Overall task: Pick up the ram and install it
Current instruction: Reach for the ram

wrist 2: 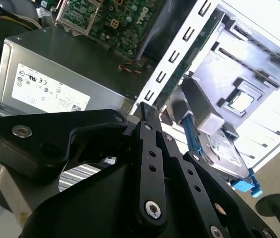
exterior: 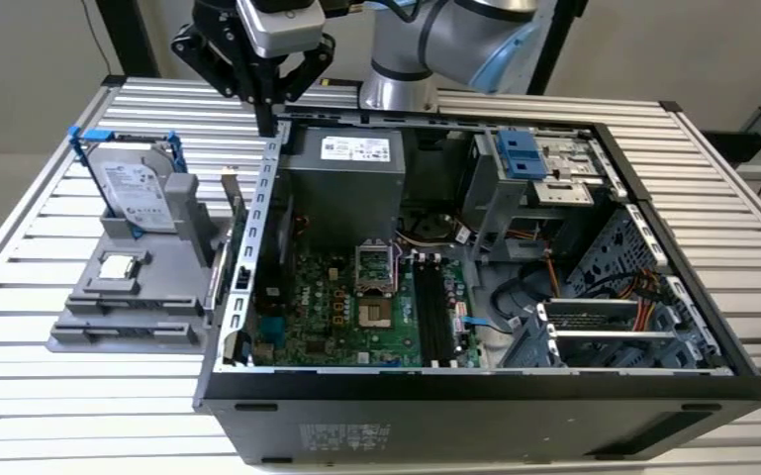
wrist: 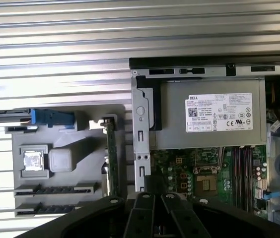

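While the ram (exterior: 235, 213) stands on edge in the grey holder (exterior: 90, 332) at the exterior view's left, just beside the open computer case (exterior: 486, 406), the arm's pincer (exterior: 268, 126) hangs at the upper left of that frame, fingers closed on nothing, above the case's side wall. The slatted worktop (exterior: 37, 396) carries both
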Robot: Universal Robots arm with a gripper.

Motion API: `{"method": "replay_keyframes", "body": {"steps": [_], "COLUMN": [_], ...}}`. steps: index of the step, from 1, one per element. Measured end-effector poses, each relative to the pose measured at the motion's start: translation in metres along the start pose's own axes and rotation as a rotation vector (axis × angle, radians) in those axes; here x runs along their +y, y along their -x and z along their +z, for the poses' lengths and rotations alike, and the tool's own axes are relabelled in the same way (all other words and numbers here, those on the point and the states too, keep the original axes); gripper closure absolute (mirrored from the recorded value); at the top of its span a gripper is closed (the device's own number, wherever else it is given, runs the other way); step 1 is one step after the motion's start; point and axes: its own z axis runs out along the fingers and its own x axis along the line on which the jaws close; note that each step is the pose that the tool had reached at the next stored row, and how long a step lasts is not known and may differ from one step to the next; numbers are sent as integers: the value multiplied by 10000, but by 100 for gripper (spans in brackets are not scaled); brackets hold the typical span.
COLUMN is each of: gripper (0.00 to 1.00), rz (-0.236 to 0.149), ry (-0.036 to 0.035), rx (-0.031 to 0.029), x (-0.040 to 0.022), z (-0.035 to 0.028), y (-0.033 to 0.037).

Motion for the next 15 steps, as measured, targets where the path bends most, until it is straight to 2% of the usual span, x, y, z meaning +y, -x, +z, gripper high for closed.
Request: {"method": "replay_keyframes", "body": {"steps": [15], "gripper": [100], "rz": [1], "ry": [0], "rx": [17], "x": [-15], "z": [-4], "y": [-213]}}
